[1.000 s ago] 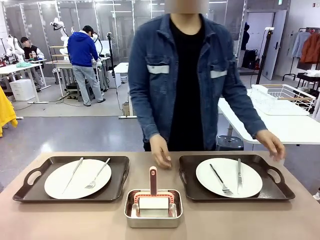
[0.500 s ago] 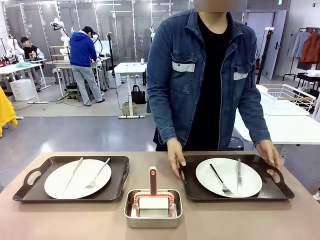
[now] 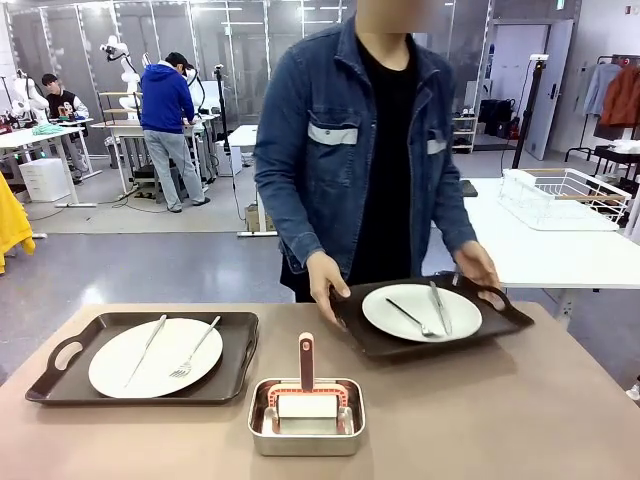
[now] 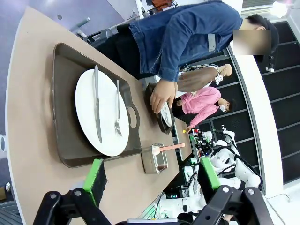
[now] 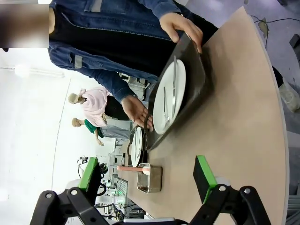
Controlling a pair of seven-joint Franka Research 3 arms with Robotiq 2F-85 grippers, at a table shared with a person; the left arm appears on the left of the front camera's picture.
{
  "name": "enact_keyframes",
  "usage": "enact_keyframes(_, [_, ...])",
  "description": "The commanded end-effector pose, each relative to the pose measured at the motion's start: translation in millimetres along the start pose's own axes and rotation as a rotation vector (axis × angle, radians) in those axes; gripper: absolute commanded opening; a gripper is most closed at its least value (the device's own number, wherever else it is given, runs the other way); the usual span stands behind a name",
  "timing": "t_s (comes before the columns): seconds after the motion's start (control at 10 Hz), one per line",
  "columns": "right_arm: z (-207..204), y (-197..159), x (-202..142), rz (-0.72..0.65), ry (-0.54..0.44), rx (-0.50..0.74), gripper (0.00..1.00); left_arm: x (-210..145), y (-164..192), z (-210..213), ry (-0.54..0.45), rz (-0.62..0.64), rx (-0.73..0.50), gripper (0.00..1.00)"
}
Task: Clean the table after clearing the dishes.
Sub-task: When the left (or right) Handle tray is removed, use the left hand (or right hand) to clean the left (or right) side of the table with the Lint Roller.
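On the brown table (image 3: pixel 500 420) at the left, a dark handled tray (image 3: pixel 60 385) carries a white plate (image 3: pixel 155 357) with a knife and fork. The person standing at the far side holds the second tray (image 3: pixel 350 325) with both hands, raised off the table and tilted; its plate (image 3: pixel 420 312) and cutlery are still on it. In the left wrist view my left gripper (image 4: pixel 152 180) stands open above the table, short of the resting plate (image 4: pixel 101 112). In the right wrist view my right gripper (image 5: pixel 146 176) is open and empty, well back from the lifted tray (image 5: pixel 194 75).
A small steel pan (image 3: pixel 306 415) with a red-handled white tool in it stands at the table's near middle. Behind on the right is a white table (image 3: pixel 560 255) with a wire rack (image 3: pixel 565 195). Other people work far back on the left.
The person stepped to the right-hand tray, gripped both its handles and lifted it off the table, carrying it left and toward themselves. The left tray and pan have not moved.
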State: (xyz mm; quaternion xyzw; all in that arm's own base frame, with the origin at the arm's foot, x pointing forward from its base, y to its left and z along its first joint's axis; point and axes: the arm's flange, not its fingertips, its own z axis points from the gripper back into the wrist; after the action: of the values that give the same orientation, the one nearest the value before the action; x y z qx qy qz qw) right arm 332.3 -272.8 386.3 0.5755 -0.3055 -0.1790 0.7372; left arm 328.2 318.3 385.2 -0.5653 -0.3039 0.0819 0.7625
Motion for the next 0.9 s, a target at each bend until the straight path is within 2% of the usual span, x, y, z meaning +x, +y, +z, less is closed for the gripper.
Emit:
enact_keyframes(0.0, [2.4, 1.2, -1.6, 0.011, 0.000, 0.013, 1.00, -2.7, -1.1, 4.2, 0.007, -0.012, 0.001, 1.00])
enact_keyframes(0.7, [0.0, 0.0, 0.0, 0.000, 0.000, 0.000, 1.00, -2.7, -1.1, 4.2, 0.007, -0.012, 0.001, 1.00])
enact_keyframes(0.8, [-29.7, 35.0, 8.7, 0.131, 0.112, -0.080, 1.00, -2.7, -1.1, 4.2, 0.007, -0.012, 0.001, 1.00])
